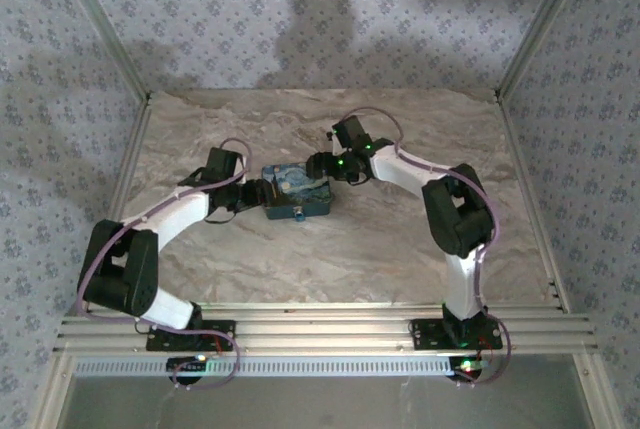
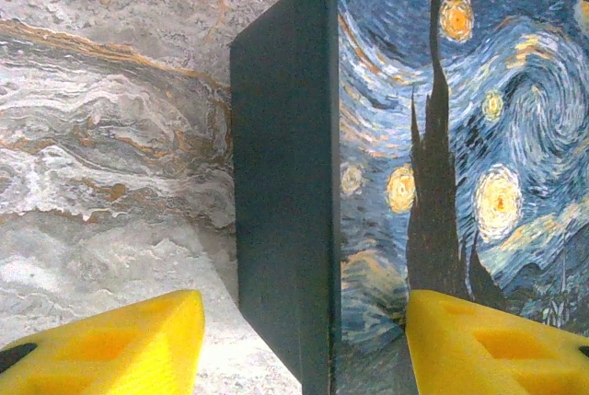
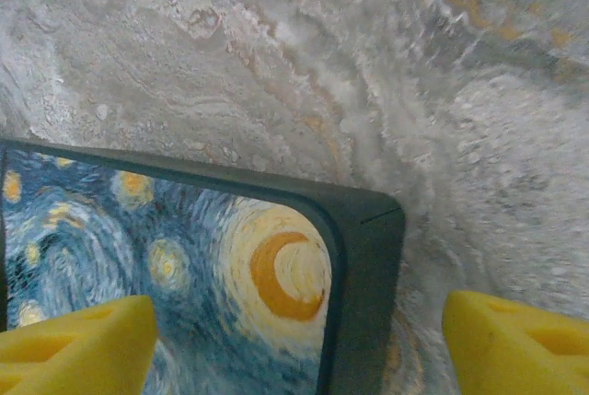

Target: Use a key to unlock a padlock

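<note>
Counter with a marble-look surface, grey-beige with swirling veins and rust streaks, flat and matte. Walls on three sides are papered with a small repeating floral print, grey-blue. Aluminium frame: slotted rails along the near edge, posts rising at the back corners. Soft shadows fall on the back wall.

Box mid-counter, lying flat between the two arms. Rectangular, rounded corners, smooth dark teal sides, lid printed with a swirling starry-night painting in blues and yellows. In the top view its long axis runs left-right, slightly skewed.

Padlock: small pale bluish bit at the middle of the box's near long side, sticking out toward the arm bases. Too small to confirm shape or see a keyhole; cannot tell its long axis.

Left tool is at the box's left end. In the left wrist view its yellow fingers are apart, one over bare counter, the other over the lid, the box's side wall between them, no squeeze visible.

Right tool is at the box's far right corner. In the right wrist view its fingers are apart, straddling the rounded corner, one over the lid, one over the counter.
</note>
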`<state>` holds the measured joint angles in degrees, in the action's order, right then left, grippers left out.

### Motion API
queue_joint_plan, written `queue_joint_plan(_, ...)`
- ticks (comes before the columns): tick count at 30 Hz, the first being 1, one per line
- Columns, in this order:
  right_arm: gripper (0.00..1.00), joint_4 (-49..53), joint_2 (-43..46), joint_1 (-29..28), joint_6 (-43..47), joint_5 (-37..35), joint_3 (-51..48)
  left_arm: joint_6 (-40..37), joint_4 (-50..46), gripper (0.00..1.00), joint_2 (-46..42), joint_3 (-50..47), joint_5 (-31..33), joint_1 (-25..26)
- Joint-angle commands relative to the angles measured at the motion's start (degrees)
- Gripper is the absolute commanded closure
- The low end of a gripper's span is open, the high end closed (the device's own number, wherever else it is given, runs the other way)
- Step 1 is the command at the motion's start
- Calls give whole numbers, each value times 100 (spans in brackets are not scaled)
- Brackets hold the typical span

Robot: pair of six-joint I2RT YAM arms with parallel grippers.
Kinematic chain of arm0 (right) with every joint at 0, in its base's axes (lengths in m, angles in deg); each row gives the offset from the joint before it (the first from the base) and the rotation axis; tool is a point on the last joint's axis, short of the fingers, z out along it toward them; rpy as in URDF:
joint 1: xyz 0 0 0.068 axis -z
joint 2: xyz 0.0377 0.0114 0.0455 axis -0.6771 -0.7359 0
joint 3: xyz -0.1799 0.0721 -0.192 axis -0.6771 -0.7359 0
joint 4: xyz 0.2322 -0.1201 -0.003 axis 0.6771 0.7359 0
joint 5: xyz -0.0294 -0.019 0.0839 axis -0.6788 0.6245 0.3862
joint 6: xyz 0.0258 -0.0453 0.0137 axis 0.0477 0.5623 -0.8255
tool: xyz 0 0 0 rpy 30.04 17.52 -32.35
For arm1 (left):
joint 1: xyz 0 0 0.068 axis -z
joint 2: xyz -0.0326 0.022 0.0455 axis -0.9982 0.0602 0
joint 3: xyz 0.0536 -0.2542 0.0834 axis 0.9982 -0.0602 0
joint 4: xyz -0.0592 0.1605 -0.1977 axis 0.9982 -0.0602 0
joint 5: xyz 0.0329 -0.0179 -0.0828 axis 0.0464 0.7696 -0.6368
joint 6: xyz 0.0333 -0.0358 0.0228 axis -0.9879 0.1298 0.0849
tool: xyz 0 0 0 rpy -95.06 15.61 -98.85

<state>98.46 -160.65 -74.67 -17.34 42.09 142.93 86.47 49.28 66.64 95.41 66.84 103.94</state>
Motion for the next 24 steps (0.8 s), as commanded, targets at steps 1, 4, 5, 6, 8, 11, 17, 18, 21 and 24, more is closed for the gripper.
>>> queue_joint_plan(1,20,40,-69,-156,-152,366,-2,-194,-396,41,349,403,164,-34)
queue_joint_plan(4,20,64,126,-319,-66,331,-282,-258,-446,41,697,829,110,-34)
queue_joint_plan(5,20,89,251,-364,-19,283,-405,-255,-440,41,821,980,48,-31)
queue_joint_plan(6,20,100,360,-395,-3,250,-502,-259,-446,41,943,1128,-5,-25)
queue_joint_plan(8,19,90,623,-399,5,187,-712,-273,-515,39,1084,1402,-19,-33)
queue_joint_plan(11,18,139,1069,-292,-79,50,-916,-337,-642,34,1039,1619,120,-49)
queue_joint_plan(17,15,182,1756,138,-364,-111,-1076,-241,-625,25,485,1292,199,-283)
queue_joint_plan(18,15,154,1777,210,-395,-101,-1081,-189,-556,25,387,1161,156,-321)
queue_joint_plan(21,15,120,1643,317,-443,-14,-968,-42,-322,25,200,813,-26,-341)
queue_joint_plan(24,16,94,1274,267,-567,226,-734,112,-21,26,199,522,-209,-341)
